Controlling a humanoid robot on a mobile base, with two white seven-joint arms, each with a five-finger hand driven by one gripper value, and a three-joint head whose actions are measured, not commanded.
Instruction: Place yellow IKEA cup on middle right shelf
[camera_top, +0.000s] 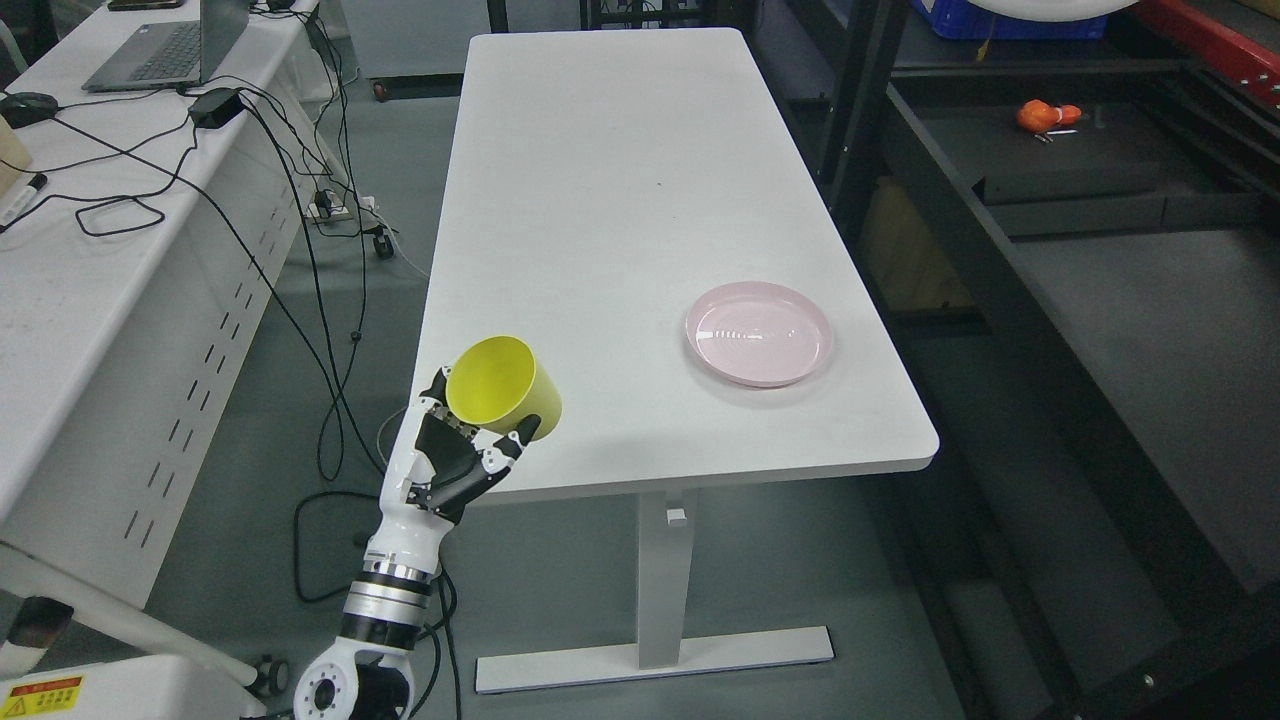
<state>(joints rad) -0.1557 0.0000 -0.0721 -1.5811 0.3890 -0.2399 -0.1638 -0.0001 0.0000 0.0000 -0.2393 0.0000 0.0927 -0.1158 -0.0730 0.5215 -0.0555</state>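
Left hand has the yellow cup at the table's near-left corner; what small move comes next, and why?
Probably carry the yellow cup rightward: the left hand grips it tilted, while the black shelf stands right of the table, beyond the pink plate.

A pink plate (759, 333) lies on the white table (600, 200), a laptop (165, 45) on the neighbouring desk.

- The laptop (165, 45) at the upper left is cut off by the top edge.
- The blue bin (985, 18) at the top right shows only its bottom part.
- The yellow cup (503, 385) hides some fingers of the left hand (455, 455) (the ones behind it).
- The small orange thing (1045, 115) on the dark shelf (1080, 160) is too tiny to tell.
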